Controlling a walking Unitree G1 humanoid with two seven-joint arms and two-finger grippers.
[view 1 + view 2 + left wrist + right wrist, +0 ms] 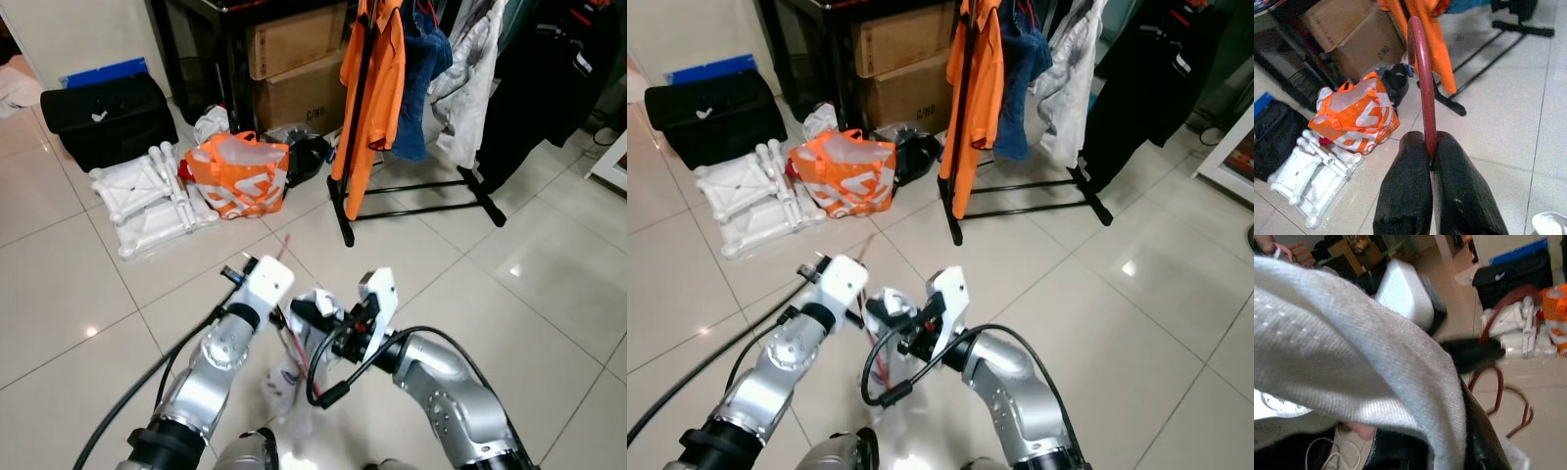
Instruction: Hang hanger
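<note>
A red wire hanger (1420,73) stands with its hook pinched between the black fingers of my left gripper (1431,142), which is shut on it. In the eye views the left gripper (286,315) sits low in the middle, and the hanger's red wire (290,345) runs down below it. A white garment (284,382) hangs from my right gripper beside the hanger. My right gripper (323,315) is close beside the left one. In its wrist view the white cloth (1352,357) lies over and between its fingers (1479,435), with the hanger (1498,382) beyond. The black clothes rack (411,186) stands ahead on the right.
An orange shirt (377,88) and other clothes hang on the rack. On the floor to the left are an orange bag (240,171), a white plastic frame (147,196) and a black bag (108,117). Cardboard boxes (294,69) are stacked behind. Bare tiles (441,274) lie before the rack.
</note>
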